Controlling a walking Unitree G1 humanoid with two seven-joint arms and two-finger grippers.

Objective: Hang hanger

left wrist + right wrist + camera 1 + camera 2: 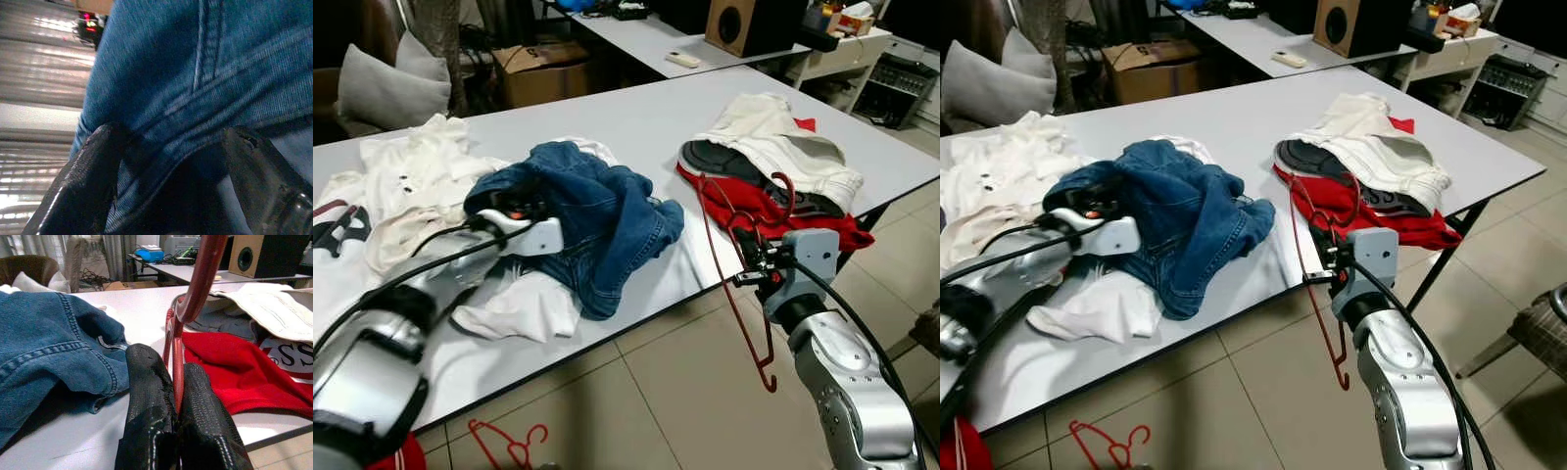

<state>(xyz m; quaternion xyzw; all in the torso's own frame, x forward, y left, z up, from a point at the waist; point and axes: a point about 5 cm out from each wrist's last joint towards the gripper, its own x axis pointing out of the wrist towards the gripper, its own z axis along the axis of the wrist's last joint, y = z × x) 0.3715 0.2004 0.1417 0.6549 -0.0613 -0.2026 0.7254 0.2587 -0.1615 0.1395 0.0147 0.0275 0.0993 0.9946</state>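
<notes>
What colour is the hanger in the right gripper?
Dark red hanger, pinched by the right gripper; clearest in the right wrist view.

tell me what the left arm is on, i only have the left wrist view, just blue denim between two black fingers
Observer: The left gripper sits on the crumpled blue denim jeans, atop the grey table.
Operator: is the right one holding anything
Observer: Yes, the right gripper has its jaws shut on the thin red wire hanger, at the table's near edge.
Operator: any other hangers around
Observer: One more red hanger on the tiled floor, below the table's near edge.
</notes>
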